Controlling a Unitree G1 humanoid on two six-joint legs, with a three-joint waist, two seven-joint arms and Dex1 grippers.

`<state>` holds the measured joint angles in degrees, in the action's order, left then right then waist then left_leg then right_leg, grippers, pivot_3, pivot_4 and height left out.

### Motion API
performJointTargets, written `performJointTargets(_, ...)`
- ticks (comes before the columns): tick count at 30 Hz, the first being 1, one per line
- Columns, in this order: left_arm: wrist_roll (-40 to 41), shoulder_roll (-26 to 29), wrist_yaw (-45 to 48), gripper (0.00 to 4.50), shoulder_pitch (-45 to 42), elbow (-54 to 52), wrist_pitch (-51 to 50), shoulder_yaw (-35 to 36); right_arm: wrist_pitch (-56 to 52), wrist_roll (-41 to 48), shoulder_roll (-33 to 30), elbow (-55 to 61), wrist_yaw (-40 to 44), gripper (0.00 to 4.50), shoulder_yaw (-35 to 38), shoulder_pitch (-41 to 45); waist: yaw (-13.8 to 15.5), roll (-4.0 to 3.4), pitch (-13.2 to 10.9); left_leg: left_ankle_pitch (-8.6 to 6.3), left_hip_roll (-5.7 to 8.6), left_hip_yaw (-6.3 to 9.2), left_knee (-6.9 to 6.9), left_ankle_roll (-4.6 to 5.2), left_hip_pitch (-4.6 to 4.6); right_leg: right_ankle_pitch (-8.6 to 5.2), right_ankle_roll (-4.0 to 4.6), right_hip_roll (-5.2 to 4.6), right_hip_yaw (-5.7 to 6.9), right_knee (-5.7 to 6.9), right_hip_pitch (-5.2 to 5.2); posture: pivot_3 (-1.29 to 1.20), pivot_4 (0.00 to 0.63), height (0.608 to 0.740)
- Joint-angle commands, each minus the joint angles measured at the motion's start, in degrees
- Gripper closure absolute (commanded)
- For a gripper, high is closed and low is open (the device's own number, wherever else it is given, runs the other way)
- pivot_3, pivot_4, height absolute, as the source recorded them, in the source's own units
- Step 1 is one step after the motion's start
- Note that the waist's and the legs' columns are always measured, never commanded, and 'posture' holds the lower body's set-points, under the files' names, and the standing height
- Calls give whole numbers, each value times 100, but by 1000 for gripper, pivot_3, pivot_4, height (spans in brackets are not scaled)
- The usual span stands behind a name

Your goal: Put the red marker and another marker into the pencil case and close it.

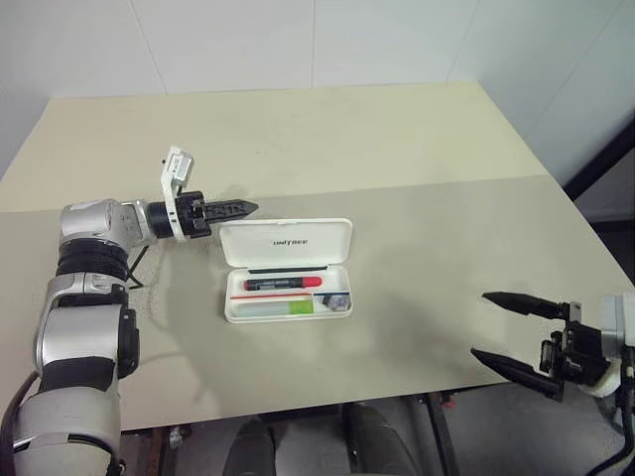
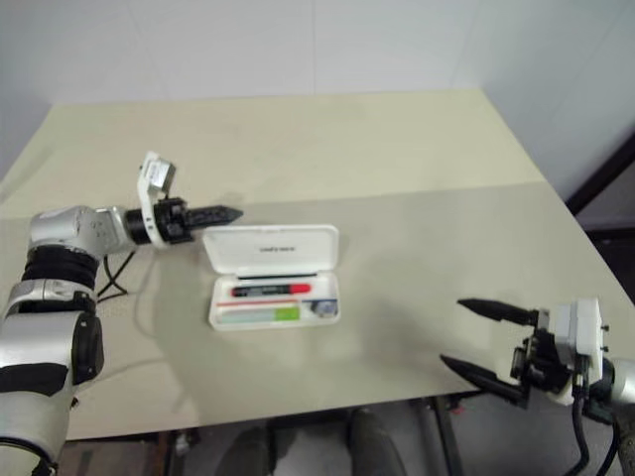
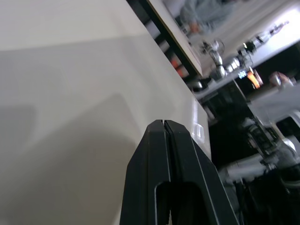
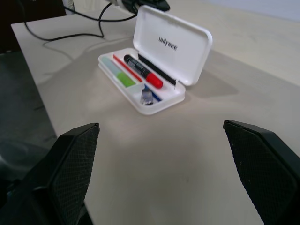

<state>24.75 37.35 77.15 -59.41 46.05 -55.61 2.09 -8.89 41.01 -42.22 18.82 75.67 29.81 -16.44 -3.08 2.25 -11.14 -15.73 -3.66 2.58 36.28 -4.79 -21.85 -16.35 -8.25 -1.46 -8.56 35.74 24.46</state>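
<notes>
From the head views, the loading looks done: the pencil case sits open near the middle of the bench, and both the red marker and the green marker already lie inside its tray, the red one nearer the hinge. What I judge is left is the closing, since the lid stands upright. The left pincer hovers just behind the lid's upper left corner with its fingers pressed together and holding nothing, well placed for tipping the lid down. The right pincer hangs off the near right edge of the bench, well apart from the case, its two fingers spread wide and empty. The left wrist view confirms the shut black fingers over bare bench. The right wrist view looks across the bench at the case from its open side, with the lettering on the lid facing the camera. Count: one case, one red marker, one green marker, plus one small grey bit in an end compartment.
</notes>
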Motion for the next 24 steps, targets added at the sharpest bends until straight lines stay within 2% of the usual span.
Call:
performJointTargets(1,360,66,173,4481,412,-1170,-674,-139,309,-121,-93,-120,195,0,134,-41,-1,0,0,0,0,0,2,0,1,0,0,0,0,2,0,0,150,740)
performJointTargets(5,879,151,26,4481,1106,-2745,-1569,-199,358,-136,-31,-87,57,0,81,-1,-5,-1,-1,0,0,-2,-2,0,23,-3,3,0,-4,14,-10,0,150,740)
performJointTargets(8,1055,153,-255,4481,1456,-3372,-1921,-203,393,-184,-9,-72,-20,0,20,21,7,1,-1,1,0,-2,1,-2,35,-3,4,0,-5,17,-20,0,150,740)
performJointTargets(12,1092,71,-688,4481,1681,-3576,-2029,-168,416,-240,30,-68,-134,0,-65,84,2,3,-3,1,0,-2,8,-1,64,-20,31,0,-5,-2,-55,0,150,740)
performJointTargets(14,1068,63,-865,4481,1754,-3590,-2033,-211,416,-263,48,-49,-201,0,-96,102,-14,4,-3,1,0,-2,13,-2,77,-52,91,0,-9,-20,-78,0,150,740)
performJointTargets(24,864,230,-1232,4481,2086,-3655,-1706,-693,521,-391,73,-33,-412,0,-205,91,-24,7,-5,1,0,-2,48,-2,77,-44,86,0,-13,-18,-88,0,150,740)
